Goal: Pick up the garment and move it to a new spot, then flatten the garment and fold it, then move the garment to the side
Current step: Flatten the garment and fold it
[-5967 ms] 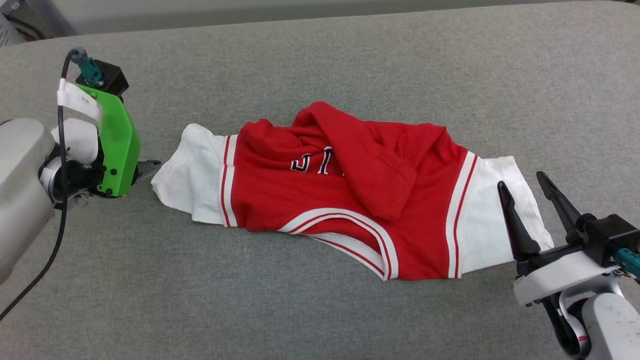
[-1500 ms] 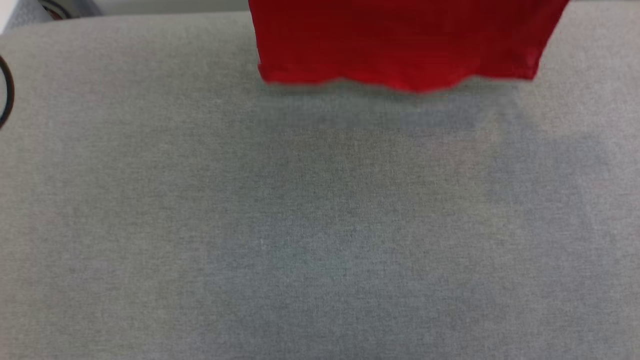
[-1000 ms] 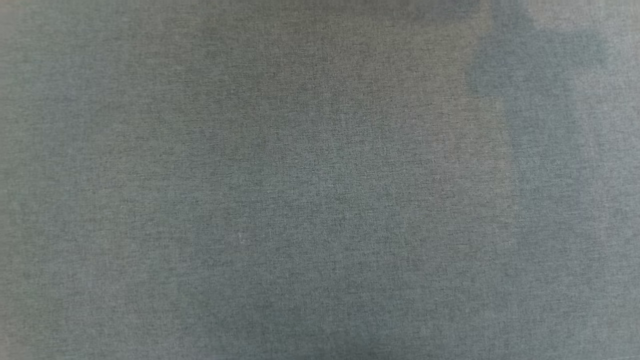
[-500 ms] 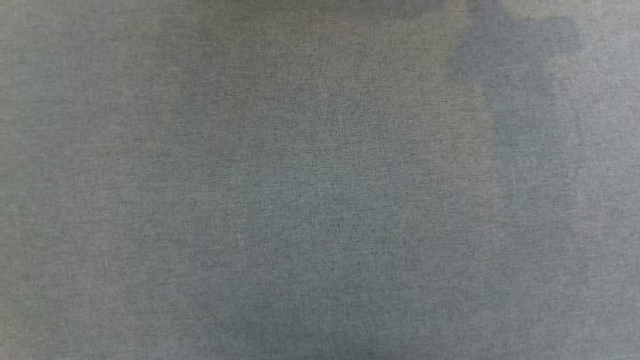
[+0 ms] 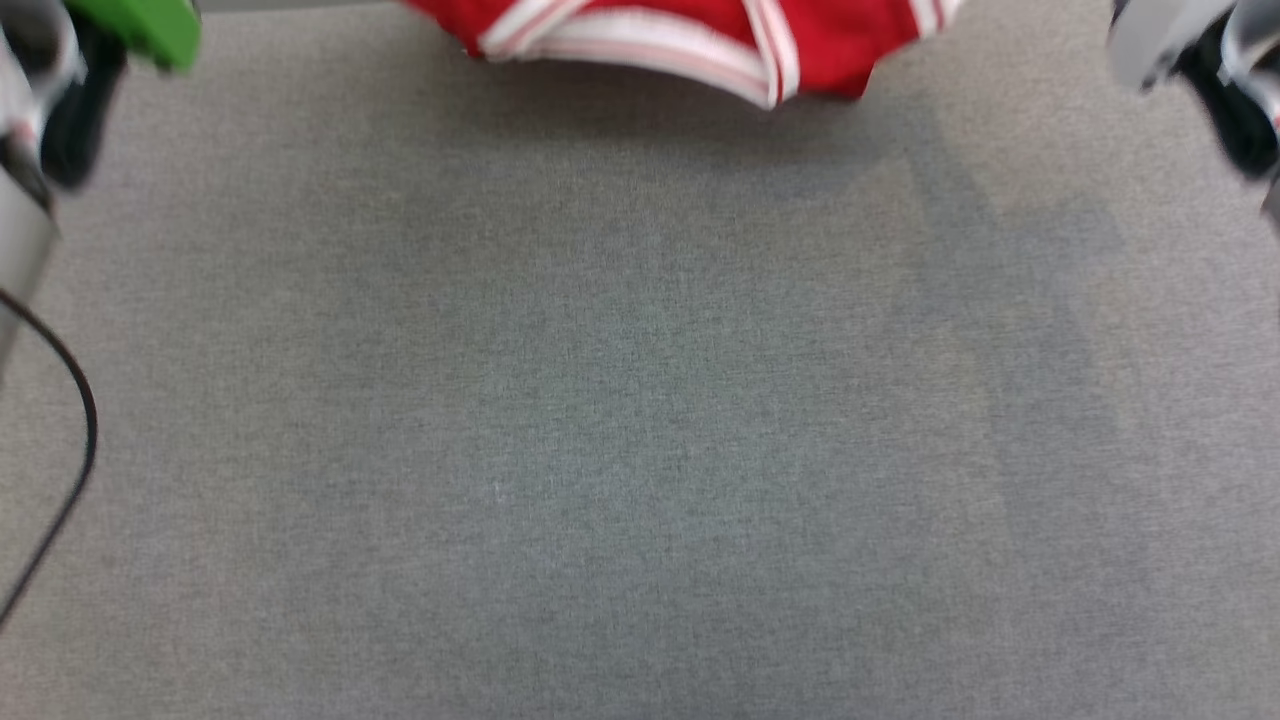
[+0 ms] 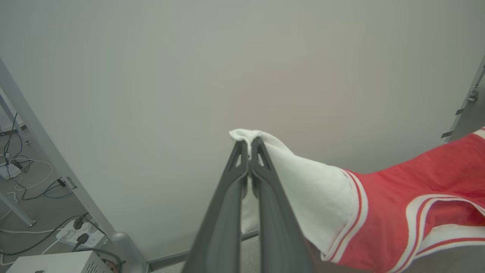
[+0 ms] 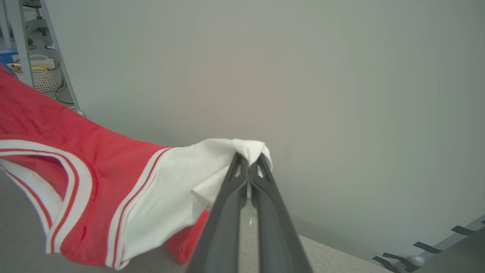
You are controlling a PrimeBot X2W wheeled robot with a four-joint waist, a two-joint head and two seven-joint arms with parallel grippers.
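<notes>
**Garment Slung Between Both Arms: Set-Down Pending**

1. Status. I have the garment point(image 5: 690, 45) slung between both arms above the table point(image 5: 640, 420). In the head view its red body and striped trim sag into frame at 12 o'clock, with a shadow on the grey surface just below. I cannot tell whether the lowest fold touches.

2. Jaws. The left gripper point(image 6: 248, 146) is pinched closed on the tip of one white sleeve point(image 6: 303, 189). In the left wrist view, the shirt runs off toward 4 o'clock. The right gripper point(image 7: 249, 161) is clamped likewise on the other sleeve point(image 7: 182, 178), the shirt trailing toward 8 o'clock in the right wrist view.

3. Step in hand. I judge this to be the carry to the new spot. Flattening and folding are not yet begun.

4. Next move. Lower both arms together with the sleeves held wide apart, so the hanging body lands first and lays out flat. Release only once the table bears the cloth. Slack between the arms risks a bunched landing.
</notes>
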